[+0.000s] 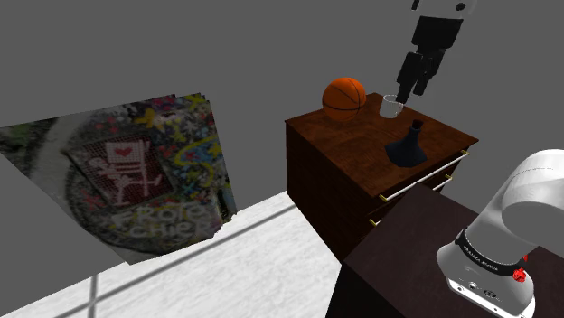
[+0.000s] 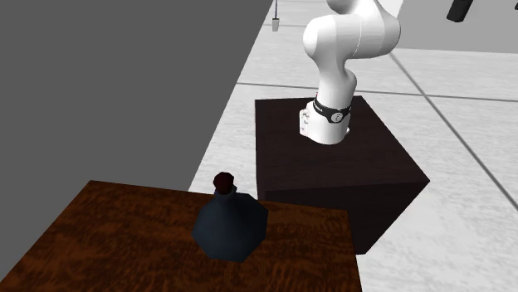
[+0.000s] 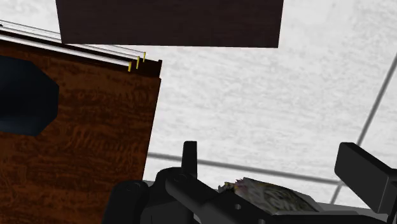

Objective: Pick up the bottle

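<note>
In the shoulder view, the dark blue bottle (image 1: 408, 144) is standing upright on the wooden dresser (image 1: 357, 135), at 6 o'clock from the gripper (image 1: 404, 90). The gripper is hanging above, its 2 fingers spread wide around nothing. A clear glass (image 1: 391, 106) is sitting between them, and a basketball (image 1: 344, 95) is resting at the bottle's 10 o'clock.

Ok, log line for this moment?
stage: pre-grasp | gripper: open, empty, high, apart from bottle | bottle: upright on dresser, not held | nearby: glass, basketball
</note>
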{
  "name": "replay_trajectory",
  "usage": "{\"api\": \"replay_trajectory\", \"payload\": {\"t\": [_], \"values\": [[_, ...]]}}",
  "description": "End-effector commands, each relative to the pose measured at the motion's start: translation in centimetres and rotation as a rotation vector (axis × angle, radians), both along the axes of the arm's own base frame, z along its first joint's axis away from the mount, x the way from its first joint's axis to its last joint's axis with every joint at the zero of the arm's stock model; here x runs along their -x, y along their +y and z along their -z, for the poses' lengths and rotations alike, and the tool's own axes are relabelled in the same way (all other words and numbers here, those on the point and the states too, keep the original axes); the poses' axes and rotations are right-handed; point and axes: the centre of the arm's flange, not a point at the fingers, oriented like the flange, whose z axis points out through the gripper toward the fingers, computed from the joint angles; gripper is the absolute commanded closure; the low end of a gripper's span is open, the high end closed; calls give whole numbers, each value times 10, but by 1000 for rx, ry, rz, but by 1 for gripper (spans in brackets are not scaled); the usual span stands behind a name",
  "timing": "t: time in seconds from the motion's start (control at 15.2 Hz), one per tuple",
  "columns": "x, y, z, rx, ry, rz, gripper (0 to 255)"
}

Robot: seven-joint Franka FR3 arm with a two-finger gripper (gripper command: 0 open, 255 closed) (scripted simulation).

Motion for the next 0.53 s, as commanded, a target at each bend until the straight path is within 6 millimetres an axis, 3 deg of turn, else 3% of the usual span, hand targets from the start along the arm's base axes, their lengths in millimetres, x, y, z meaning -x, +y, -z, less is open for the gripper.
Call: {"api": "replay_trajectory", "payload": {"t": [0.0,0.46], "values": [[0,0,0,0,0,0,0],[-12,-72,51,21,-8,4,0]]}}
